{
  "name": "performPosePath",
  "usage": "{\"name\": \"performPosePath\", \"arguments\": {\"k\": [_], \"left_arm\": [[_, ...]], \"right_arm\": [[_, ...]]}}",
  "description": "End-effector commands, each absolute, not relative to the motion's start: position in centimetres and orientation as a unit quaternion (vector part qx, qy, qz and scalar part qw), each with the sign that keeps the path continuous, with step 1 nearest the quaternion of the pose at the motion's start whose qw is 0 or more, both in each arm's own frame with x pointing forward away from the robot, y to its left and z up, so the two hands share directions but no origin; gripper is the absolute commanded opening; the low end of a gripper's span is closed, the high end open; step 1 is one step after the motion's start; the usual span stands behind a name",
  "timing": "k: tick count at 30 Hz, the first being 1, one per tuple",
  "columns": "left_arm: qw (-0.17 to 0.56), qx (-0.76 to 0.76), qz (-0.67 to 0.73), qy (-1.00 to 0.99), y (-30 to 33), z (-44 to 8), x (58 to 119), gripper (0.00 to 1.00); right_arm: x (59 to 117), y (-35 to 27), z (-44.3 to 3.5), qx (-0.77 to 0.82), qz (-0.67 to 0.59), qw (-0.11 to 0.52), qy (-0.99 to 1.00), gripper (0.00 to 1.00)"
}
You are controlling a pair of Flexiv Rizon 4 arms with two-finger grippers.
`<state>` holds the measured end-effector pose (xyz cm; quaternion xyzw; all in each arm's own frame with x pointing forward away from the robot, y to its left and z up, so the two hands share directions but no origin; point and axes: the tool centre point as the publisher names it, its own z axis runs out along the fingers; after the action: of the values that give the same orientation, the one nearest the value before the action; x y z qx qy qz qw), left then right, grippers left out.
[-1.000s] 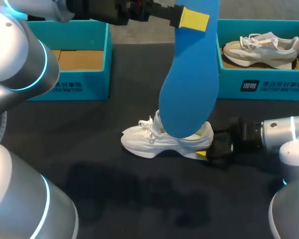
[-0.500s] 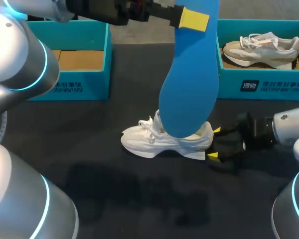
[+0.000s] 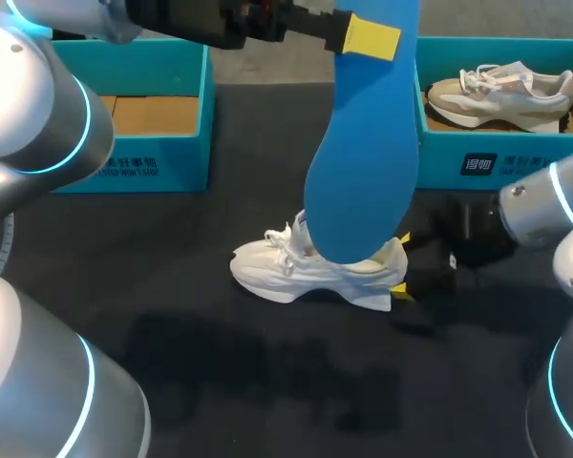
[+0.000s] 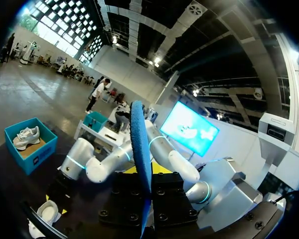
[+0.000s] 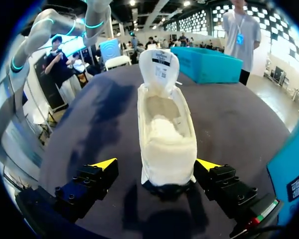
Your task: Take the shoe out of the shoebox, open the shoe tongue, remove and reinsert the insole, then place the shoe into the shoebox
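The shoe may skid when the left gripper, clamped on the insole, pushes in, since the right gripper stands spread apart, seemingly clear of its heel.

Shoe collar — behind the blue insole

Our right arm has swung in toward the far side of the worktop. A second ago our right gripper sat open around the heel of the white shoe. It backed off with its jaws still open, and they now flank the heel without touching it.
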<state>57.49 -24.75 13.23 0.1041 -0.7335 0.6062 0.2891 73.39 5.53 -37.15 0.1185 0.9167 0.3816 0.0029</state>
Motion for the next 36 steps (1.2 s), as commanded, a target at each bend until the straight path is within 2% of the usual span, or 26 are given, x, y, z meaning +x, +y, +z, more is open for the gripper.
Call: {"name": "performPosePath", "arguments": {"k": [1, 13, 36], "left_arm": [[0.289, 0.104, 0.606, -0.734, -24.8, 13.2, 57.5, 0.00], [0.289, 0.104, 0.606, -0.734, -24.8, 13.2, 57.5, 0.00], [0.289, 0.104, 0.606, -0.734, -24.8, 13.2, 57.5, 0.00]], "right_arm": [[73.6, 6.3, -36.4, 0.118, 0.266, -0.004, 0.957, 1.00], [74.4, 6.3, -35.3, 0.142, 0.160, 0.027, 0.977, 1.00], [74.4, 7.0, -33.1, 0.156, 0.052, 0.000, 0.986, 1.00]]}}
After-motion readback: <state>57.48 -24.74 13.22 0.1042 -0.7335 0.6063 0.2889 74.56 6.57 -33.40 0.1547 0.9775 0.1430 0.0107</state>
